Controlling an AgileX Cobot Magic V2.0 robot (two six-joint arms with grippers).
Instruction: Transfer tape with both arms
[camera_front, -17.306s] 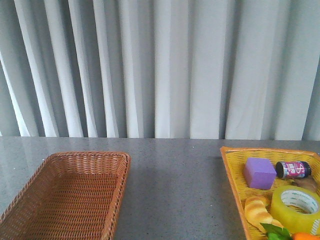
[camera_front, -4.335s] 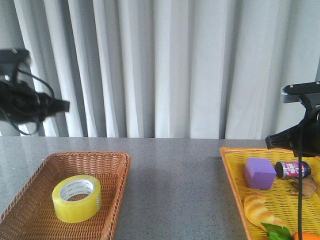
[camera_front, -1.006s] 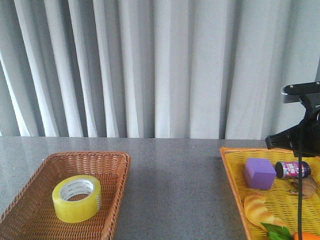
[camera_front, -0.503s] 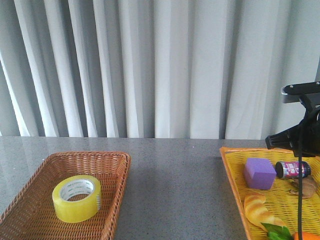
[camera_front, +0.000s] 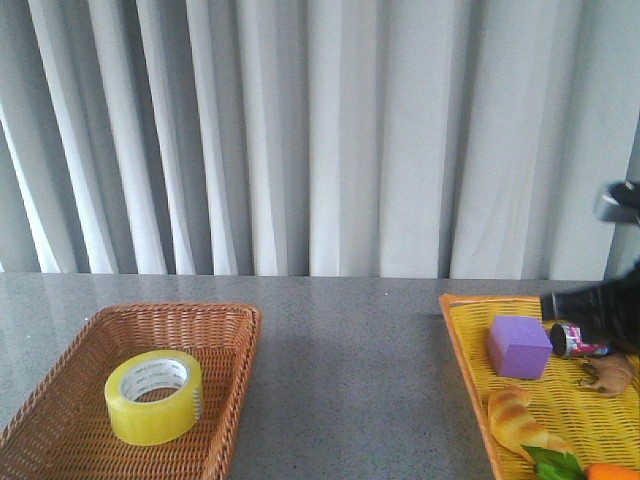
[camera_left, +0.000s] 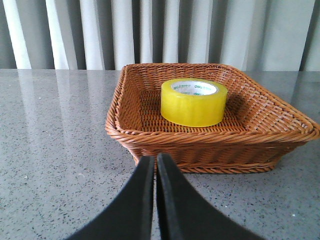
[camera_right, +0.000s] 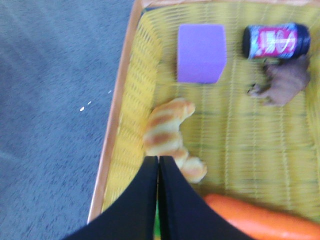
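Observation:
The yellow tape (camera_front: 153, 397) lies flat in the brown wicker basket (camera_front: 60, 430) at the front left; it also shows in the left wrist view (camera_left: 194, 101), inside the basket (camera_left: 150, 137). My left gripper (camera_left: 155, 159) is shut and empty, low over the table just outside the basket's rim; it does not show in the front view. My right gripper (camera_right: 158, 160) is shut and empty, above the yellow tray (camera_right: 125, 120) near the croissant (camera_right: 167, 134). Part of the right arm (camera_front: 600, 300) shows blurred at the right edge of the front view.
The yellow tray (camera_front: 462, 355) at the right holds a purple cube (camera_front: 518, 346), a dark bottle (camera_front: 575, 341), a brown toy animal (camera_front: 610, 375), a croissant (camera_front: 520, 420), green leaves and an orange carrot (camera_right: 270, 222). Grey curtains hang behind the table.
The right arm has raised its gripper and is blurred with motion. The tape and basket have not moved in the last second.

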